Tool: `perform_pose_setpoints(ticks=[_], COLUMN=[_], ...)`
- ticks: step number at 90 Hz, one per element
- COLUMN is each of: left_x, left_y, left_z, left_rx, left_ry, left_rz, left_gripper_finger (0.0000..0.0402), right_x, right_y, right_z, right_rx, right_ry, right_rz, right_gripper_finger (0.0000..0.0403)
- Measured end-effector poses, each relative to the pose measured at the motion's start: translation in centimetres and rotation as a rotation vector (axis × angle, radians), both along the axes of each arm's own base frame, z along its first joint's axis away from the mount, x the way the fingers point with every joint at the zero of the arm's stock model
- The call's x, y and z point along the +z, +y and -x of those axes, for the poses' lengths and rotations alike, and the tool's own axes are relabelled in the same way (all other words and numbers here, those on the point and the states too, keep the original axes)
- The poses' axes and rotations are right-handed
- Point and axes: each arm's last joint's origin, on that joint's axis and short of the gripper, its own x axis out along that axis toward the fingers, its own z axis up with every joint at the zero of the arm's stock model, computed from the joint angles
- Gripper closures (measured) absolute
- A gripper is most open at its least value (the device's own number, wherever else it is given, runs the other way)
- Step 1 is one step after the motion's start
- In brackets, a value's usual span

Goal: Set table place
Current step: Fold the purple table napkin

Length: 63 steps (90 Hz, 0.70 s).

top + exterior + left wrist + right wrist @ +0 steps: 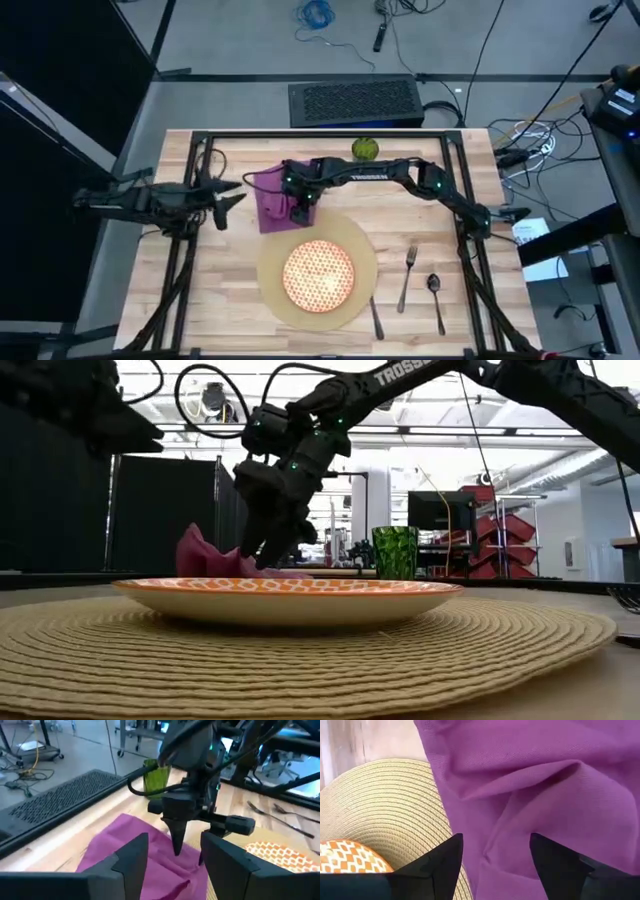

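Right hand (298, 214) reaching down, fingers parted, left hand (232, 200) waiting aside, fingers parted.

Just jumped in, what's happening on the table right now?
The right gripper is reaching across, open and poised just over the purple napkin beside the mat. The plate already sits on the mat, with the knife, fork and spoon to its right. The left gripper waits open near the table's left side.

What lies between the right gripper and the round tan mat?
Nothing. In the right wrist view, the right gripper, fingers apart, hangs directly above the crumpled purple cloth napkin, which lies beside the round pale tan woven mat and meets its edge.
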Motion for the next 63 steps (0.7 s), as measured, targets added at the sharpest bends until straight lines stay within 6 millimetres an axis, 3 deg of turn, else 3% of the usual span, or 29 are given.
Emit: perform_pose_setpoints(ticks=[23,37,47,63], left_x=[0.0,0.0,0.0,0.0], left_y=[0.0,0.0,0.0,0.0], left_z=[0.3,0.3,0.3,0.3], left_rx=[0.007,0.007,0.006,0.006], left_ry=[-0.019,-0.017,-0.017,-0.018], left_rz=[0.014,0.014,0.014,0.014], left_gripper_finger=[0.0233,0.0233,0.0233,0.0233], right_x=[-2.5,-2.8,-3.0,-3.0], right_y=[1.0,1.0,1.0,1.2], right_z=[0.7,1.3,1.5,1.5], right_rx=[-0.007,-0.049,-0.073,-0.070], right_ry=[0.032,-0.014,-0.014,-0.007], right_rz=[-0.019,-0.031,-0.036,-0.032], right_gripper_finger=[0.0186,0.0194,0.0226,0.0317])
